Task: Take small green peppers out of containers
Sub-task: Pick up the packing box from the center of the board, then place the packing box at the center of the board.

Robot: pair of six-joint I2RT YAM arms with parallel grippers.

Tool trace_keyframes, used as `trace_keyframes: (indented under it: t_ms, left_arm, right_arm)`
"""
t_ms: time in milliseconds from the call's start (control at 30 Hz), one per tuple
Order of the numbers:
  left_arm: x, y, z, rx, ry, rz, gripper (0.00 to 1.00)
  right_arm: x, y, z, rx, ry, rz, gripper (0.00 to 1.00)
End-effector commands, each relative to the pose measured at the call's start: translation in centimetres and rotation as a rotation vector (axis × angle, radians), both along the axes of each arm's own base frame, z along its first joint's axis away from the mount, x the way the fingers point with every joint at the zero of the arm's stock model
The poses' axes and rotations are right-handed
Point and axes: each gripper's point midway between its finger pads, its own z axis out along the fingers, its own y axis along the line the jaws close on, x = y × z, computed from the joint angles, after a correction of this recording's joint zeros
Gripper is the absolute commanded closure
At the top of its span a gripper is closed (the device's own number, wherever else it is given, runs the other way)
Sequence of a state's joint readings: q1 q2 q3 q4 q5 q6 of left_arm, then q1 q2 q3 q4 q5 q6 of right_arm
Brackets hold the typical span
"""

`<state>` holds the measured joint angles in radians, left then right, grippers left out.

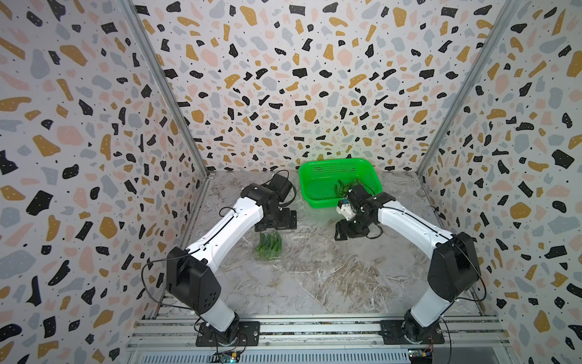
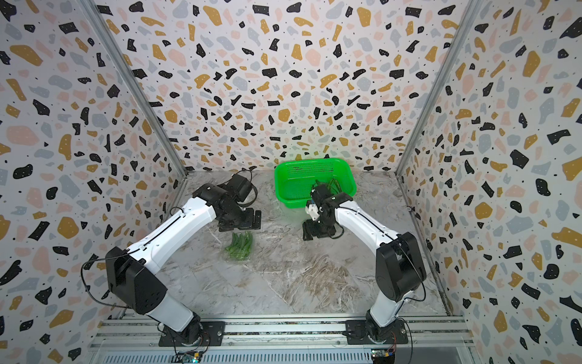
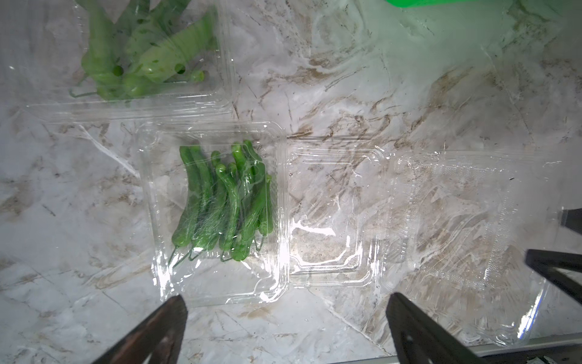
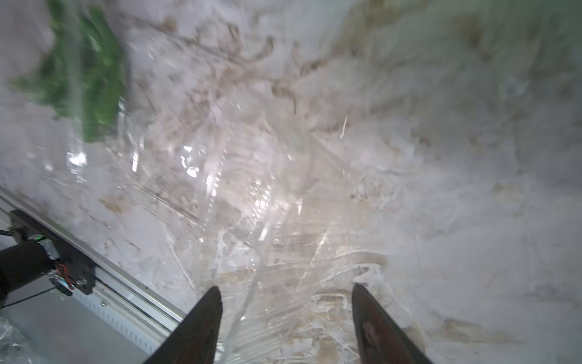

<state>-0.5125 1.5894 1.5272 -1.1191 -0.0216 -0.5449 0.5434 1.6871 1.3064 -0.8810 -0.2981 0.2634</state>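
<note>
Slim green chili peppers (image 3: 220,201) in a clear plastic clamshell box (image 3: 220,293) lie just ahead of the left jaws — spread wide, empty; right jaws parted, empty.

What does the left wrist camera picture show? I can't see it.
A clear clamshell box holds a bunch of small green peppers on a marble table. A second pepper box and an empty box lie nearby.

Three walls (image 1: 283,78) papered in a terrazzo print of black, ochre, grey and pink chips enclose the cell, joined by aluminium corner posts (image 1: 169,94). The bench (image 1: 315,277) has a grey-and-tan marbled top, evenly lit, with aluminium rails (image 1: 315,329) along its near edge.
</note>
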Motion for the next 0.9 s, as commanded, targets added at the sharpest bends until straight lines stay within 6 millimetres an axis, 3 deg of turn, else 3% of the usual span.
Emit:
trace_keyframes:
  t_ms: [0,100,167,400,533,733,800,867]
  left_arm:
    - [-0.1,-0.1,0.4,-0.031,-0.018,0.017,0.0]
    - [-0.1,-0.3,0.5,-0.044,-0.018,0.019,0.0]
    - [-0.1,-0.3,0.6,-0.046,-0.023,0.019,0.0]
    - [0.0,-0.4,0.4,-0.05,-0.02,0.02,0.0]
    - [0.3,-0.8,0.2,-0.054,-0.016,0.01,0.0]
    - [0.7,-0.3,-0.4,0.013,0.011,-0.012,0.0]
    - [0.7,0.2,-1.0,0.051,0.027,-0.023,0.0]
    - [0.7,0.7,-1.7,0.081,0.043,-0.03,0.0]
  right_arm:
    - [-0.5,0.5,0.0,0.033,-0.035,-0.01,0.47]
    - [-0.4,-1.2,-0.8,0.018,-0.032,-0.084,0.88]
    - [0.2,-2.9,-0.2,0.031,-0.045,-0.16,1.0]
    - [3.3,-12.0,2.7,0.134,-0.112,-0.488,1.0]
    - [4.4,-18.7,4.0,0.149,-0.155,-0.752,1.0]
    - [2.8,-27.0,1.9,0.155,-0.09,-1.058,1.0]
    - [2.2,-28.1,0.8,0.129,-0.065,-1.095,1.0]
    - [1.9,-28.2,0.0,0.104,-0.053,-1.085,0.86]
